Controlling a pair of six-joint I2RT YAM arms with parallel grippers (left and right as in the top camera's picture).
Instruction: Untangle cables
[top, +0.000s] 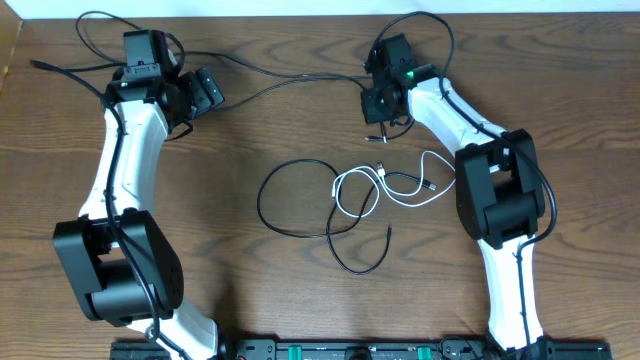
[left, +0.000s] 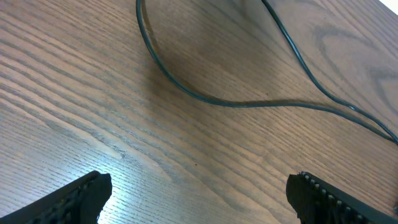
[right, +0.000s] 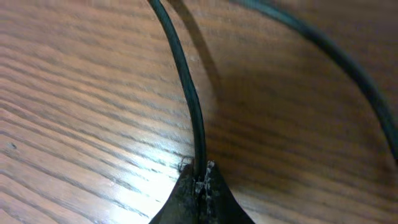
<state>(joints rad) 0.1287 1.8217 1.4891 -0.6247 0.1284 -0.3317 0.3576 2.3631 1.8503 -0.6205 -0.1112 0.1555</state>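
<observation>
At the middle of the desk (top: 230, 290), the white cable (top: 338, 192) lies looped through a black cable (top: 261, 197). Farther back, the right gripper (right: 202, 180) — arm stretched toward the far edge — pinches a second black cable (right: 186, 93). Near the far-left corner, the left gripper (left: 199, 186) hovers, spread wide.

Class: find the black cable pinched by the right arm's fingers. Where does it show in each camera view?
Overhead: the black cable runs leftward across the picture's upper part from the right gripper.
Left wrist: a dark cable curves across the upper half; same one or not, cannot tell.
Right wrist: centre, rising from the shut fingers.
Shared landmark: the wood-grain table.
</observation>
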